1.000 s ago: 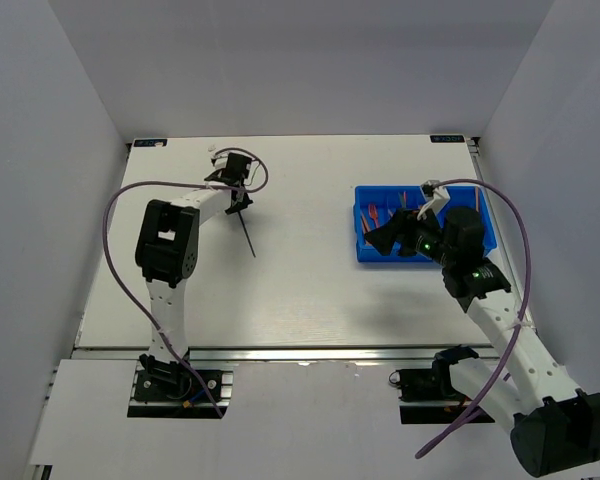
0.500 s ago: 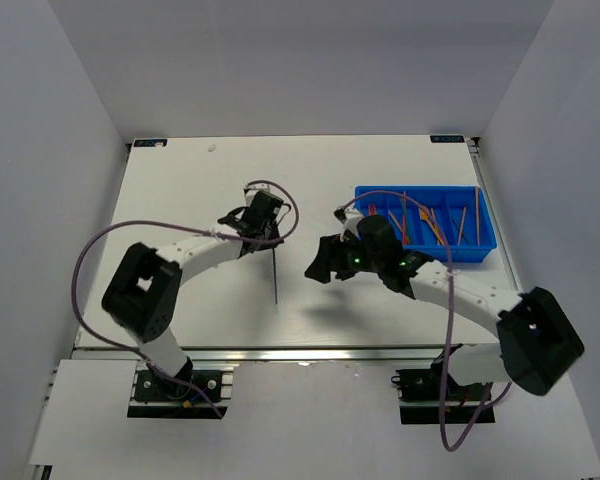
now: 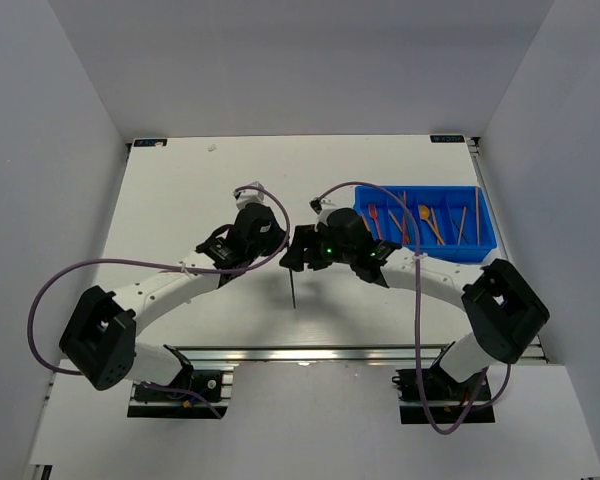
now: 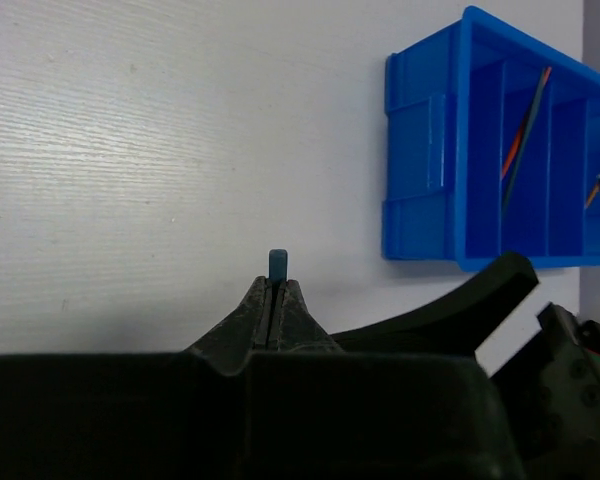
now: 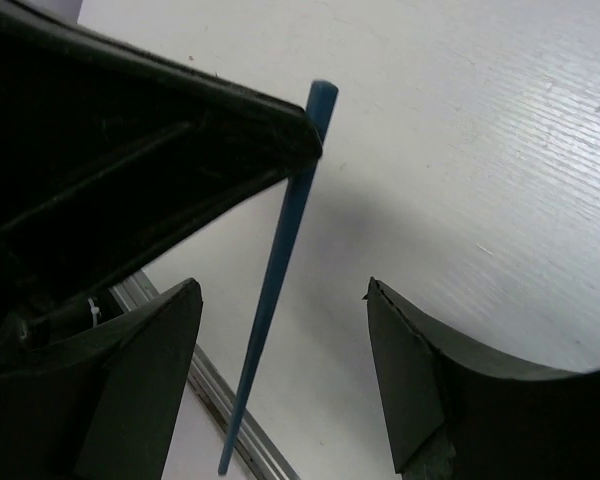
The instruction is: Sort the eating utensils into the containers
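Observation:
My left gripper (image 3: 278,254) is shut on a thin dark blue stick (image 3: 292,287), which hangs down over the table's middle. In the left wrist view the stick's end (image 4: 277,262) pokes out above the closed gripper (image 4: 277,287). My right gripper (image 3: 299,256) is open and faces the left one; in the right wrist view the stick (image 5: 280,270) runs between its spread fingers (image 5: 155,345) without touching them. The blue divided tray (image 3: 420,190) sits at the right, with several orange and red utensils (image 3: 429,221) in its compartments. It also shows in the left wrist view (image 4: 420,150).
The table's metal front rail (image 3: 310,352) runs just below the stick's lower tip. Purple cables (image 3: 160,267) loop from both arms over the table. White walls enclose the table on three sides.
My left gripper carried the stick rightward to the table's middle. My right gripper left the tray and swung left until its open fingers straddle the stick.

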Robot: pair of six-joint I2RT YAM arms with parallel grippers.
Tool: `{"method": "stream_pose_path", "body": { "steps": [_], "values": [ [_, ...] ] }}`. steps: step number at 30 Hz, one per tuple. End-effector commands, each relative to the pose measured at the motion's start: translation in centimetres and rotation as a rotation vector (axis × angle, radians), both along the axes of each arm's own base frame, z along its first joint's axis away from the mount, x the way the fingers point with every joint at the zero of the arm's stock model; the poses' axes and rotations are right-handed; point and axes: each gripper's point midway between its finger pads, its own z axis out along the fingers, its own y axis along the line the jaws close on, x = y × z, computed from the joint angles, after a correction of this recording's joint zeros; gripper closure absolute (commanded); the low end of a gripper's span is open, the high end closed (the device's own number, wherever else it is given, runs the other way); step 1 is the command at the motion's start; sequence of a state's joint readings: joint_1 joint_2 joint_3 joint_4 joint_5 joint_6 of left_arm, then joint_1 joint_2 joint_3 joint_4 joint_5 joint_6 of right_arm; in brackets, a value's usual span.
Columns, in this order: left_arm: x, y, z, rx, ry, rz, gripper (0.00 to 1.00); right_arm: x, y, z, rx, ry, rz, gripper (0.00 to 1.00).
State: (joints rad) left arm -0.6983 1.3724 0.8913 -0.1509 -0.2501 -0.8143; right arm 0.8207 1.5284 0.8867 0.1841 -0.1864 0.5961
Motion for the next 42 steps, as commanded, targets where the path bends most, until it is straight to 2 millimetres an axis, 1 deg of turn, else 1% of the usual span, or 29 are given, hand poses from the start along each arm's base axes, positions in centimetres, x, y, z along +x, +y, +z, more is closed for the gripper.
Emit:
{"method": "stream_pose_path", "body": {
  "steps": [1,3,4,5,6,7,8,9,10,11,12,13,14,15,16,17,18,19,20,21,22,24,25,27,31,32,34,36,42],
  "values": [
    [-0.5,-1.0,2.3,-0.104,-0.039,-0.018,1.00,1.3,2.0,2.6,0.081,-0.042,-0.023,0.30],
    [-0.8,-1.2,2.9,-0.134,-0.050,-0.030,1.00,1.8,2.0,2.1,0.069,-0.041,-0.040,0.35],
    [-0.9,-1.3,3.3,-0.146,-0.058,-0.037,1.00,2.0,2.2,2.2,0.070,-0.046,-0.040,0.60],
    [-1.1,-1.4,3.5,-0.150,-0.060,-0.043,1.00,2.2,2.3,1.9,0.057,-0.057,-0.034,0.77],
    [-1.2,-1.3,3.7,-0.148,-0.064,-0.045,1.00,2.3,2.3,2.0,0.052,-0.069,-0.031,1.00],
    [-1.0,-1.1,4.6,-0.138,-0.086,-0.044,0.88,2.7,2.3,2.5,0.045,-0.085,-0.036,1.00],
    [-1.2,-0.4,4.1,-0.096,-0.065,-0.030,0.41,3.5,1.8,2.5,0.013,-0.113,-0.070,1.00],
    [-0.9,0.6,4.4,-0.060,-0.078,0.011,0.10,3.8,0.6,1.6,-0.071,-0.135,-0.072,1.00],
    [-0.6,1.4,6.4,-0.034,-0.117,0.028,0.02,5.0,-0.9,1.5,-0.120,-0.154,-0.111,1.00],
    [-1.3,2.8,6.1,0.032,-0.092,0.047,0.02,6.6,-2.8,2.1,-0.171,-0.197,-0.179,1.00],
    [-1.1,4.4,6.9,0.080,-0.119,0.096,0.02,7.0,-5.0,1.2,-0.265,-0.211,-0.178,1.00],
    [-1.7,5.9,6.8,0.164,-0.113,0.098,0.02,9.0,-8.4,1.8,-0.314,-0.233,-0.255,1.00],
    [-2.2,7.0,8.8,0.177,-0.156,0.109,0.02,10.0,-10.9,1.8,-0.367,-0.241,-0.300,1.00],
    [-2.6,8.1,9.1,0.218,-0.172,0.115,0.02,11.0,-13.4,1.9,-0.417,-0.248,-0.348,1.00],
    [-3.3,9.2,8.9,0.300,-0.174,0.084,0.02,12.7,-18.2,1.7,-0.508,-0.250,-0.426,1.00],
    [-4.0,10.3,9.0,0.329,-0.186,0.081,0.02,13.6,-21.3,2.1,-0.573,-0.270,-0.501,1.00],
    [-4.4,10.9,8.4,0.364,-0.181,0.074,0.02,14.4,-23.9,2.1,-0.628,-0.277,-0.555,1.00],
    [-4.9,11.7,7.6,0.415,-0.175,0.059,0.02,15.5,-27.8,2.3,-0.708,-0.296,-0.622,1.00],
    [-5.2,12.2,7.0,0.436,-0.167,0.058,0.02,16.3,-30.6,2.7,-0.778,-0.314,-0.697,1.00],
    [-5.8,12.8,5.9,0.454,-0.152,0.055,0.02,16.9,-32.2,3.2,-0.804,-0.329,-0.731,1.00],
    [-6.2,12.8,5.2,0.461,-0.134,0.037,0.02,18.1,-35.0,4.1,-0.866,-0.376,-0.768,1.00],
    [-7.1,12.8,3.6,0.455,-0.118,0.007,0.02,19.3,-37.0,5.4,-0.880,-0.427,-0.804,1.00],
    [-7.2,12.4,3.7,0.425,-0.125,-0.011,0.02,20.6,-38.4,6.8,-0.854,-0.487,-0.844,1.00],
    [-7.5,12.0,4.6,0.396,-0.157,-0.039,0.02,21.5,-40.7,8.2,-0.885,-0.540,-0.867,1.00],
    [-7.6,11.7,5.2,0.371,-0.184,-0.053,0.02,23.0,-44.5,7.5,-0.953,-0.528,-0.918,1.00],
    [-7.7,11.4,5.1,0.363,-0.183,-0.071,0.02,23.4,-44.8,8.0,-0.935,-0.562,-0.944,1.00],
    [-7.8,11.3,4.9,0.365,-0.177,-0.078,0.02,23.6,-45.0,7.2,-0.928,-0.573,-0.944,1.00],
    [-7.7,11.5,4.8,0.371,-0.174,-0.073,0.02,24.1,-45.5,7.3,-0.931,-0.587,-0.975,1.00],
    [-8.0,11.1,5.2,0.349,-0.188,-0.090,0.02,24.6,-46.6,4.5,-0.889,-0.556,-0.978,1.00]
  ]
}}
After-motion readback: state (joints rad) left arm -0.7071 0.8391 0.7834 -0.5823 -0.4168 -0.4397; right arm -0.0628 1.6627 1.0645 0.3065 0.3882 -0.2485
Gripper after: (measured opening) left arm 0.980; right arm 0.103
